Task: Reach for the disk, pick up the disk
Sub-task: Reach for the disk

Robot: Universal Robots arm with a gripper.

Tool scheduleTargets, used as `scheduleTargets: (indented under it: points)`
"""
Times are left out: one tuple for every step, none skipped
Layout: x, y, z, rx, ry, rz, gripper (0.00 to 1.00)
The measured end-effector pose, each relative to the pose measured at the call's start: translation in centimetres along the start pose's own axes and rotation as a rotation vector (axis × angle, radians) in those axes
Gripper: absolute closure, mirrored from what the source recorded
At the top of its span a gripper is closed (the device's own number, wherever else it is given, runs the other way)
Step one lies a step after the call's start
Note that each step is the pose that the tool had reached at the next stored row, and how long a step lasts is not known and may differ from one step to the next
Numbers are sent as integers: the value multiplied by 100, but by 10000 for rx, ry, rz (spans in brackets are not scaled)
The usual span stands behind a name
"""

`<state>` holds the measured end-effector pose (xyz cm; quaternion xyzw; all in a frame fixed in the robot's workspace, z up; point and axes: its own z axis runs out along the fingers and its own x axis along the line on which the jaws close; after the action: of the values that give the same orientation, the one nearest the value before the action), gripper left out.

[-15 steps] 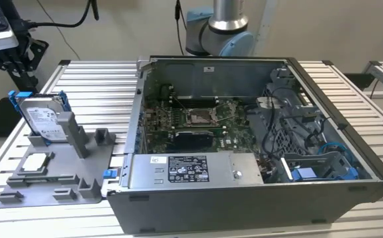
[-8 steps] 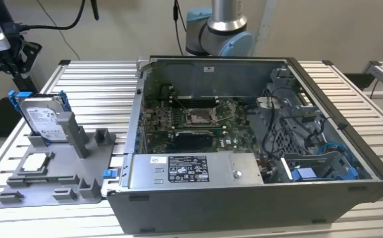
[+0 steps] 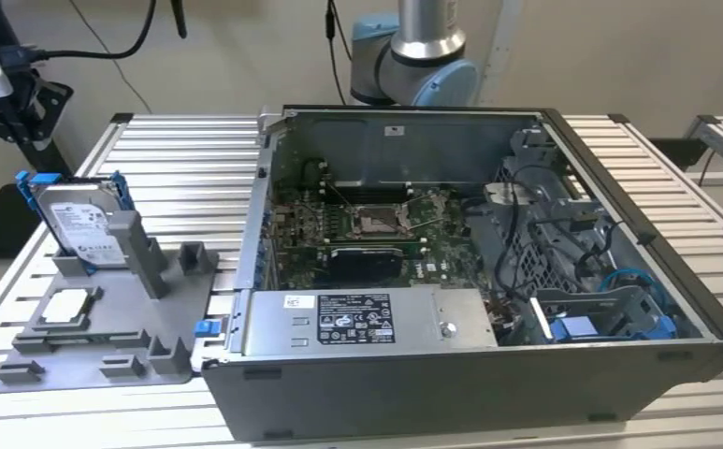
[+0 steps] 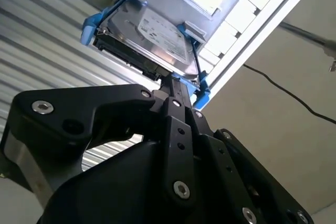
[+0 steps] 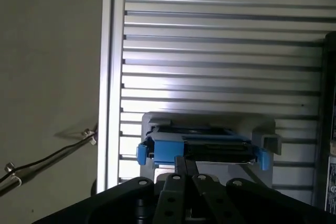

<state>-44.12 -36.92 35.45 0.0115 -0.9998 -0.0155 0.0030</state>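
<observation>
- Reaching step in hand: gripper hanging at the upper left of the exterior view, fingertips down at the disk's top edge and closed on it.
- Disk standing on edge, leaning a little, in the grey holder at the left of the exterior view, on the slatted table, well apart from the open computer case.
- Fingers drawn narrow, close together, closed on the top edge of the disk's bracket; by the look of it, no widening needed.
- Best held by the blue bracket, lower centre of the first wrist view, centred between its two blue corners.
- Worth lifting straight and slowly, squared to the disk's flat faces.
- Worth keeping clear of the grey post just beside the disk and of the small silver chip lying lower in the holder.
</observation>
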Motion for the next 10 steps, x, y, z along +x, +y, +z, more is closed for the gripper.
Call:
scheduleTargets:
  points:
    - [3,0,3,24,17,-19,100]
    - [5,-1,6,43,34,-41,100]
    - [7,-1,8,68,53,-60,100]
    - [9,0,11,94,75,-81,100]
    - [11,-1,14,118,95,-101,100]
    - [11,-1,16,129,110,-111,100]
    - [11,-1,16,130,111,-111,100]
    - [12,-1,15,131,114,-112,100]
    - [12,-1,16,130,115,-112,100]
    - [12,-1,16,130,116,-113,100]
